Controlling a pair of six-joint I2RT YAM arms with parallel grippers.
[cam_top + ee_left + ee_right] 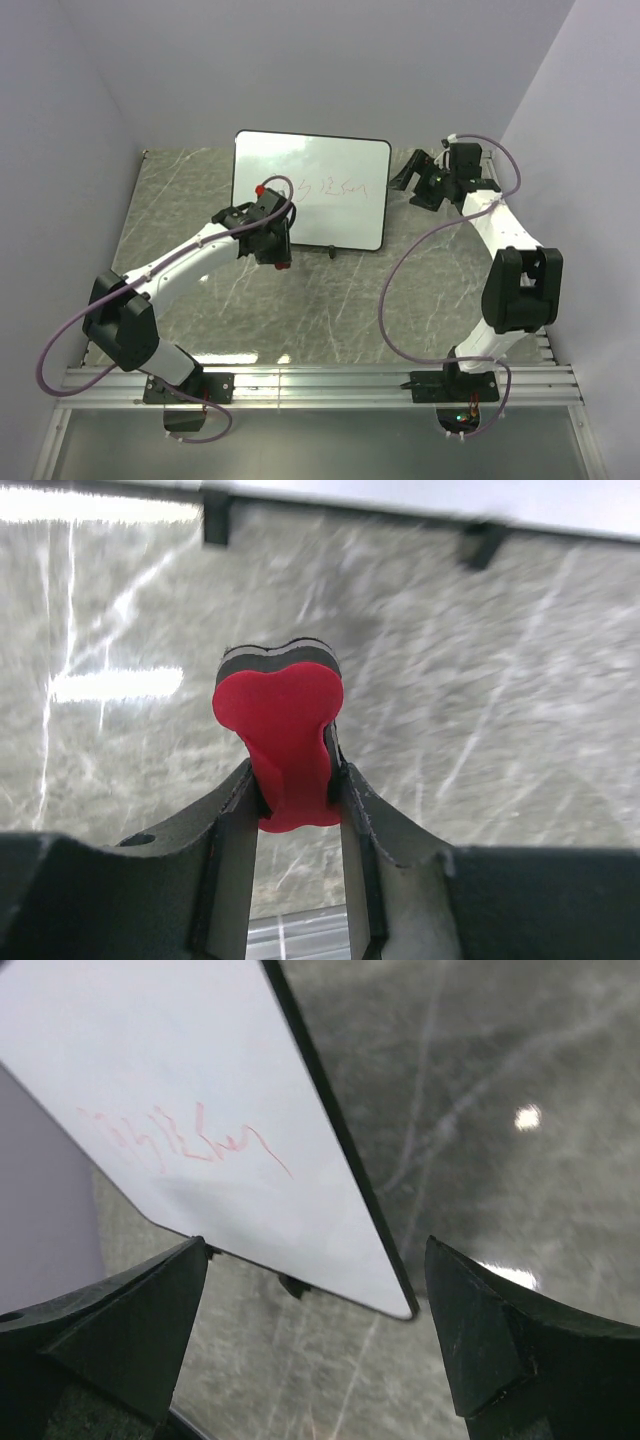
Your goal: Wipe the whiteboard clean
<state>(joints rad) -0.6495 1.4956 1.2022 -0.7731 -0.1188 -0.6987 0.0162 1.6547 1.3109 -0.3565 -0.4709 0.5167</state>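
Left hand (295, 780) clenched on the red eraser (280, 715), right hand (408, 180) released beside the whiteboard (312, 215) standing at the far tabletop (180, 200); the pad face should probably meet the red writing (335, 187) flat, with the board's edge steadied.

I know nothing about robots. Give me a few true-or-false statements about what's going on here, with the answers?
The left hand grips a red eraser: true.
The whiteboard is wiped clean: false, red writing shows on it.
The right hand clamps the whiteboard's edge: false, it is open beside it, holding nothing.
The whiteboard stands on the table: true.
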